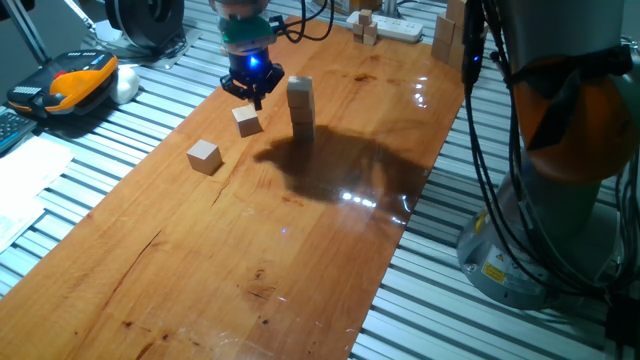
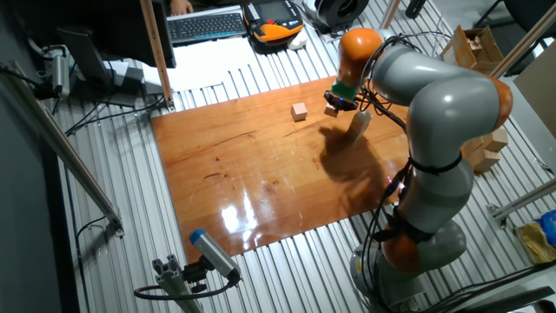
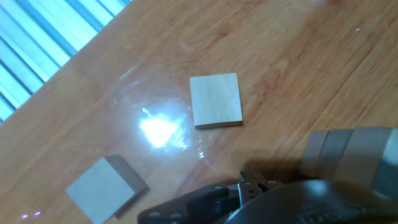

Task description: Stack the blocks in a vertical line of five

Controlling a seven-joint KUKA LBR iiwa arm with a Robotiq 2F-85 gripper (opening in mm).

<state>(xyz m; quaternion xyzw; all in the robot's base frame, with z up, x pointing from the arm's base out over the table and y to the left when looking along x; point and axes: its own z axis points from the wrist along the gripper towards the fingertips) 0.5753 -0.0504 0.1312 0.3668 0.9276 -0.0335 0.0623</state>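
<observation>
We see the KUKA arm (image 2: 434, 130) bent low over the wooden tabletop (image 1: 250, 260), its grey and orange links reaching from the base at the table's edge to the far side of the board. Its shadow spreads dark across the glossy wood beside the stack.

The stack (image 1: 300, 102) stands upright near the far end of the board, three small cubes high as best we can count in one fixed view. We judge the task a little past halfway, with two of the five blocks not yet placed.

The gripper (image 1: 252, 90) hangs just left of the stack, apart from it, with a blue light glowing on its body. Its fingers are shut; the fixed views show it as a dark cluster, and the hand view shows the black edge of the hand at the bottom of the frame. Nothing appears to be held.

Directly below lies the nearer loose block (image 1: 247, 121), flat on the wood and turned slightly askew; in the hand view it sits almost centred (image 3: 215, 101), which suggests the hand is lined up to take it. The farther loose block (image 1: 204, 156) rests close by, toward the left edge of the board.
</observation>
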